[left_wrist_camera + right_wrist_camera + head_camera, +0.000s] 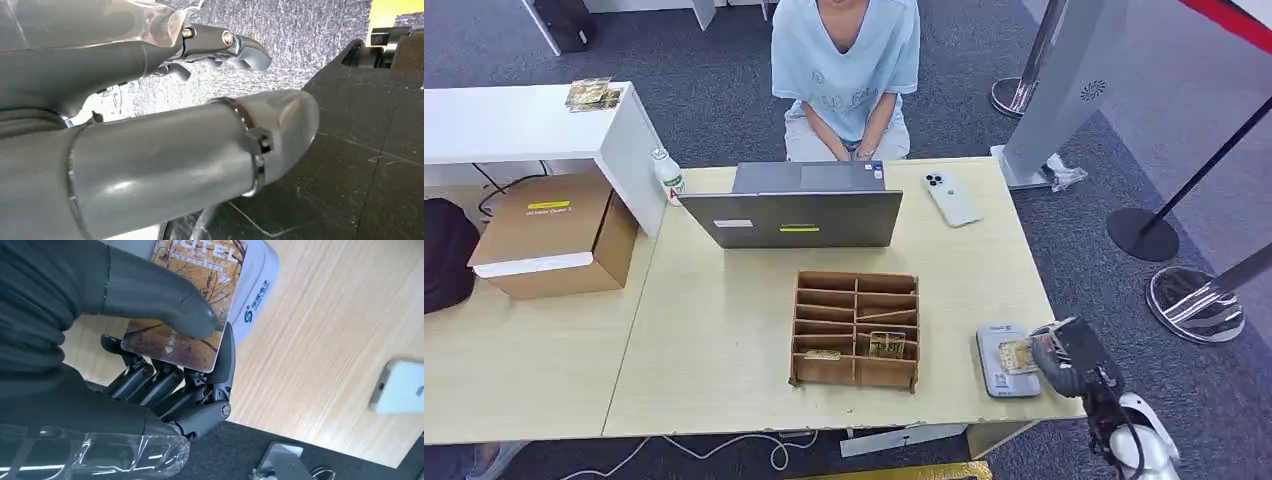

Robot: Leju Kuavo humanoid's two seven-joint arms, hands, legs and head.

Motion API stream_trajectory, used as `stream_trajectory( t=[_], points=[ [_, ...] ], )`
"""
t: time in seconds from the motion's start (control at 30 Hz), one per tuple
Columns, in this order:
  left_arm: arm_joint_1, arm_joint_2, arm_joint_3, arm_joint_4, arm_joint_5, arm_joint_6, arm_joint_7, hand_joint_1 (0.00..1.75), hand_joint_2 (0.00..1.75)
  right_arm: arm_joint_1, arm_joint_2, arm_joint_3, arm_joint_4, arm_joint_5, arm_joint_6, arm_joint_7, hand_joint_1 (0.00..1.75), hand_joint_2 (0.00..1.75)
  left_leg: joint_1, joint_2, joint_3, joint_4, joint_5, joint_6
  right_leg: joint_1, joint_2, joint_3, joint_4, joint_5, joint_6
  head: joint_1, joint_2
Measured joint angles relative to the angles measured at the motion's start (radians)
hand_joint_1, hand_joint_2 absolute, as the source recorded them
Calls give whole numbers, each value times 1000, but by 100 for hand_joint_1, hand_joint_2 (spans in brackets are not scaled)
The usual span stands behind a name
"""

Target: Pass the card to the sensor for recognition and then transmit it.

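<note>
From the head view, the right hand (1064, 358) sits at the near right corner of the light wooden table (724, 330), holding a yellow-brown card (1017, 356) over the grey card reader (1007, 362); a wooden divided organizer (856, 328) stands just left of the reader, with cards in its near compartments; a grey laptop (802, 206) stands farther back, a white phone (951, 197) to its right, a person (845, 75) seated behind it; a cardboard box (556, 233) rests at the left.

In the left wrist view, the left hand (200, 100) holds nothing, its dark fingers (240, 47) loosely curved and apart from the thumb.

In the right wrist view, the thumb (165, 305) presses the card (192, 300) against the dark fingers (165, 385); the card lies over the white-edged reader (260, 287); the phone (397, 392) lies well apart on the table.
</note>
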Motion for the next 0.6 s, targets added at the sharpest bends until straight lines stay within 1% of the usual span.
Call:
stream_trajectory(
  t=[0.3,0.6],
  points=[
    [-1,-2,0,0,0,-3,-6,0,0,-46,12,35,39,42,0,2,175,175,0,0,1,0,0,0,0,0,1,0,0,0,0,0],
    [-1,-1,0,0,0,-2,-5,0,0,-82,13,82,86,139,-67,19,175,175,0,0,1,0,0,0,0,0,1,0,0,0,0,0]
  ],
)
